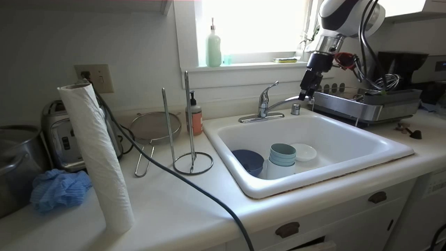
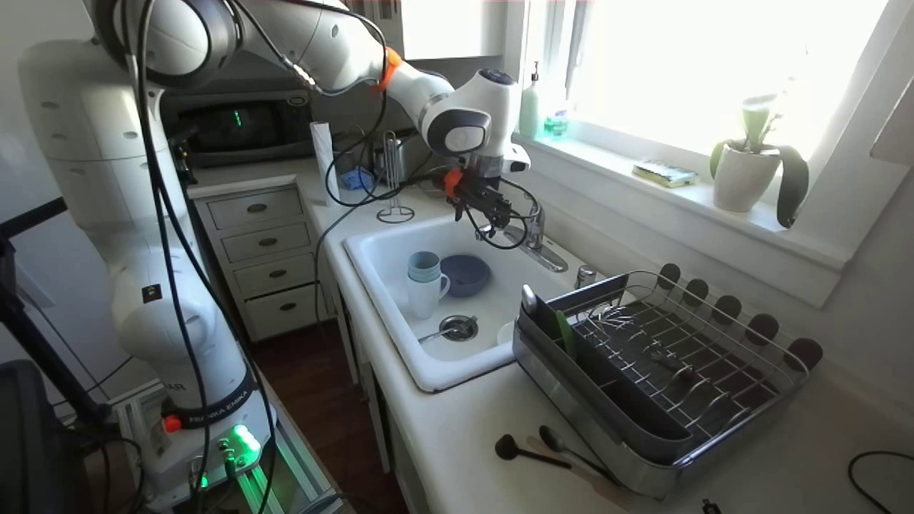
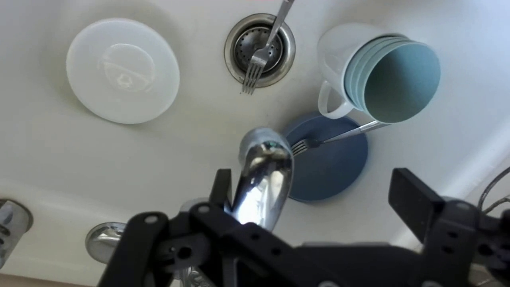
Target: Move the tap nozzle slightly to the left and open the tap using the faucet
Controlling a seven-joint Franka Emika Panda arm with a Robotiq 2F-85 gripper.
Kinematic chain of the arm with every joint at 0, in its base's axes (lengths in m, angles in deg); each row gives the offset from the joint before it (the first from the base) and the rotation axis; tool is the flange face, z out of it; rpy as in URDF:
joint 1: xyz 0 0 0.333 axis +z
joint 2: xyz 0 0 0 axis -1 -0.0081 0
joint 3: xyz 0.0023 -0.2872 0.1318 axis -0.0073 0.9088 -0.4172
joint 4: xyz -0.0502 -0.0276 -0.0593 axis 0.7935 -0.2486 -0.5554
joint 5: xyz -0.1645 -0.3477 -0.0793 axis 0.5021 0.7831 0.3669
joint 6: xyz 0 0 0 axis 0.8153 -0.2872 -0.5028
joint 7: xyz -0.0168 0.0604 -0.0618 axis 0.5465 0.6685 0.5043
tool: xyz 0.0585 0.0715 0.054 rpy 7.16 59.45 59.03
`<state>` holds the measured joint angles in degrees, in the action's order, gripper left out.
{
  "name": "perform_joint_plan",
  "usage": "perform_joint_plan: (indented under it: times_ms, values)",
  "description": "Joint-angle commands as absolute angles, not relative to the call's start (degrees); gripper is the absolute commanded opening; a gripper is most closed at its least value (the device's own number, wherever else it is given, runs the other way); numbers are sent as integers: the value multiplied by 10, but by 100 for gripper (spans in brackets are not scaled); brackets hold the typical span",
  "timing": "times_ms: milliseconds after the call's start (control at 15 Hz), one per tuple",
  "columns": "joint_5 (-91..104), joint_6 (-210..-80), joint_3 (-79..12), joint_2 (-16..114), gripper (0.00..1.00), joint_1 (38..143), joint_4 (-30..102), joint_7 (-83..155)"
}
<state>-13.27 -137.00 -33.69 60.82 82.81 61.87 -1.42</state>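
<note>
The tap's chrome base (image 1: 261,118) sits at the back rim of the sink; it also shows in an exterior view (image 2: 548,257). The chrome tap nozzle (image 1: 284,101) reaches out from it, and its far part passes behind the gripper. The short faucet lever (image 1: 266,93) rises from the base, tilted upward. My gripper (image 1: 306,96) is open and points down at the nozzle's outer end. In the wrist view, the nozzle (image 3: 263,179) lies between the open fingers of the gripper (image 3: 312,185), close beside the left finger and well apart from the right one. Whether the left finger touches it, I cannot tell.
The white sink (image 1: 362,139) holds a blue bowl (image 3: 326,171), stacked cups (image 3: 398,79), a white dish (image 3: 123,71) and forks. A chrome cap (image 1: 295,109) stands beside the nozzle. A dish rack (image 2: 614,435) borders the sink. The windowsill (image 1: 251,66) lies behind the tap.
</note>
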Motion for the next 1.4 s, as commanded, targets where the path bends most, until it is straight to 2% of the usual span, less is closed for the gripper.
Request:
perform_joint_plan:
  times_ms: [0,533,1000,1133,1333]
  values:
    - [-155,-1371,-353,627,100,846,641,72]
    - [-86,-1447,-356,624,100,863,642,227]
    - [-11,-1552,-348,619,100,858,631,238]
    - [-22,-1590,-350,609,74,856,629,216]
    - [-17,-1638,-349,595,53,855,626,216]
